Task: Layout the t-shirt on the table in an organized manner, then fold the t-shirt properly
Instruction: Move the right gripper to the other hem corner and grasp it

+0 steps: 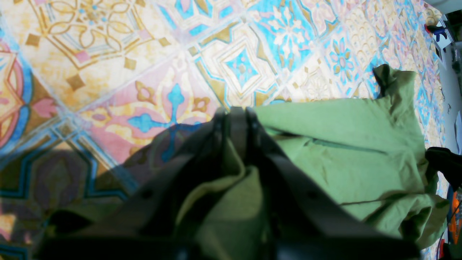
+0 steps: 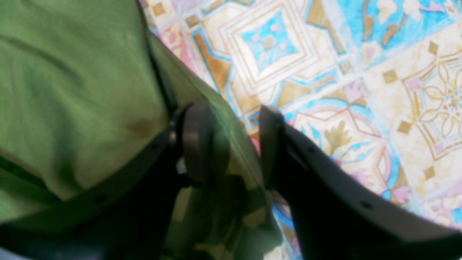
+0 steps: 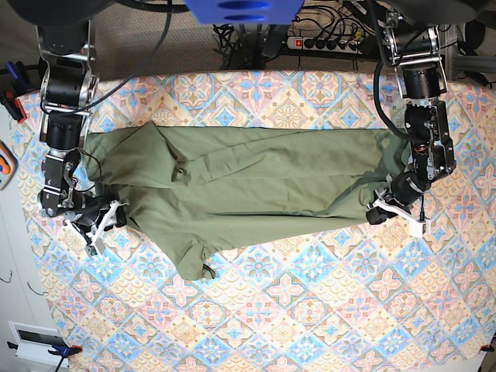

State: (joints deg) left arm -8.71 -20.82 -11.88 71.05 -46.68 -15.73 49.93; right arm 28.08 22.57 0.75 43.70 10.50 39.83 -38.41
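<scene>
The olive-green t-shirt (image 3: 256, 182) lies stretched sideways across the patterned table (image 3: 310, 310), creased, with one flap hanging toward the front edge. At the shirt's right end in the base view, my left gripper (image 3: 377, 211) is shut on the t-shirt. The left wrist view shows its fingertips (image 1: 236, 112) pressed together with green cloth (image 1: 346, 130) bunched between the fingers. My right gripper (image 3: 118, 211) sits at the shirt's left end. In the right wrist view its jaws stand apart (image 2: 234, 141), and the shirt's edge (image 2: 72, 79) lies under one finger and in the gap.
A power strip (image 3: 325, 43) and cables lie beyond the table's far edge. An orange object (image 3: 6, 167) and a blue clamp (image 3: 12, 74) sit off the left side. Patterned cloth (image 1: 108, 54) is bare in front of the shirt.
</scene>
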